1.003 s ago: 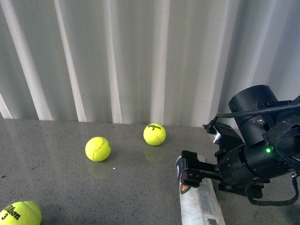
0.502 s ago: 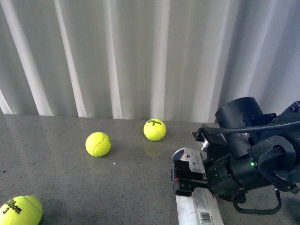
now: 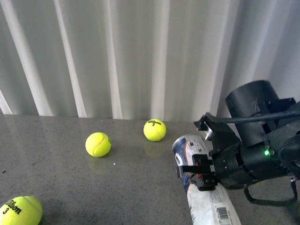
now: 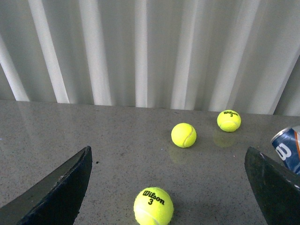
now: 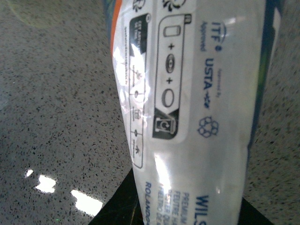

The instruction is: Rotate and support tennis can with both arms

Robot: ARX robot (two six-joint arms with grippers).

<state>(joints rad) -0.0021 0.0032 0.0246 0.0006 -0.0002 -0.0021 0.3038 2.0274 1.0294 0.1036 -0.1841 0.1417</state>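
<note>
The right end effector (image 3: 197, 171) is clamped across the tennis can (image 3: 188, 147) about a third of the way down from its navy end. In the right wrist view the label fills the frame, with a dark finger (image 5: 123, 206) pressed under it. The can is over the right part of the counter (image 3: 70, 187), towards the front edge. Its long axis runs from the front-right, where the barcoded part leaves the frame, back and a little left towards the rear edge. The navy end with the W logo (image 4: 287, 152) points that way and appears raised. Whether the opposite end rests on the counter cannot be told, since it is out of view.

The left end effector (image 4: 168, 151) has its fingers spread wide apart, holds nothing, and faces the counter with the can's navy end at the side of its view.

The step in hand looks like turning the can while bringing in a second support. To do it well, the right arm should keep its clamp firm and square to the tube. The plastic is glossy, so a tilted grip could let it slide along its own axis. The left arm should approach the free navy end from beside it, not from above, and close only once the tube lies centred between its fingers. It should also stay clear of the tennis ball (image 3: 154, 130) near the rear edge and the other (image 3: 98, 144) to its left.
</note>
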